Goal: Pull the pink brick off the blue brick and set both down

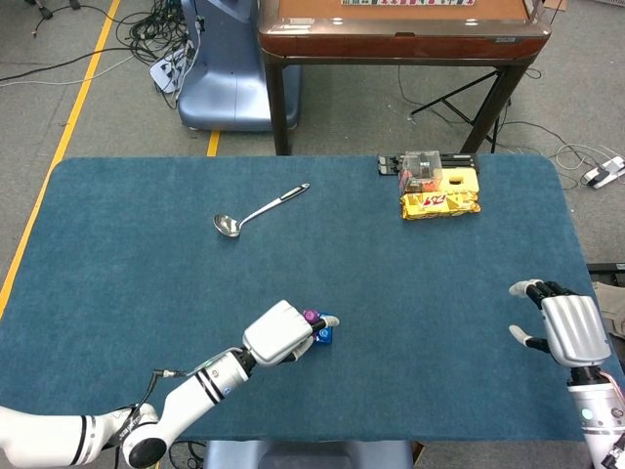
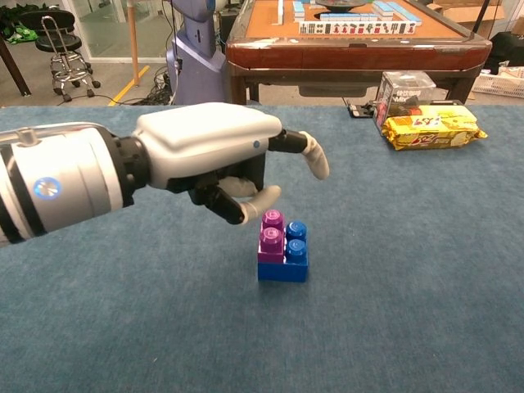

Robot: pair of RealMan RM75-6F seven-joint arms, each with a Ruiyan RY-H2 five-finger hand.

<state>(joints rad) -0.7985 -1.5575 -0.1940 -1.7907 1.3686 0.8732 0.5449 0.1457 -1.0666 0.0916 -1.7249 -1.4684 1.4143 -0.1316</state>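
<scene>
Left hand (image 2: 221, 160) is hovering right over the bricks, fingers apart and a bit curled, holding nothing. In the chest view one fingertip sits just above the pink brick's (image 2: 271, 237) studs, but I can't tell if it's actually touching. From the head view the same hand (image 1: 280, 333) covers most of the stack, so only a sliver of pink and the blue brick's (image 1: 324, 330) right edge peek out.

So the two are stuck together for now: the pink brick sits on the left half of the blue brick (image 2: 288, 262), and the blue one rests flat on the table (image 1: 117, 254), a little in front of the table's middle and roughly in the middle left to right.

Right hand (image 1: 562, 327) is well off to the right near the table's edge, fingers spread, nothing in it. It doesn't show up in the chest view at all.

Other stuff on the blue mat: a metal ladle (image 1: 256, 211) lying far left of centre, bowl toward the left, and at the far right a yellow snack pack (image 2: 430, 127) with a clear plastic box (image 2: 401, 88) just behind it, over the pack's left part.
</scene>
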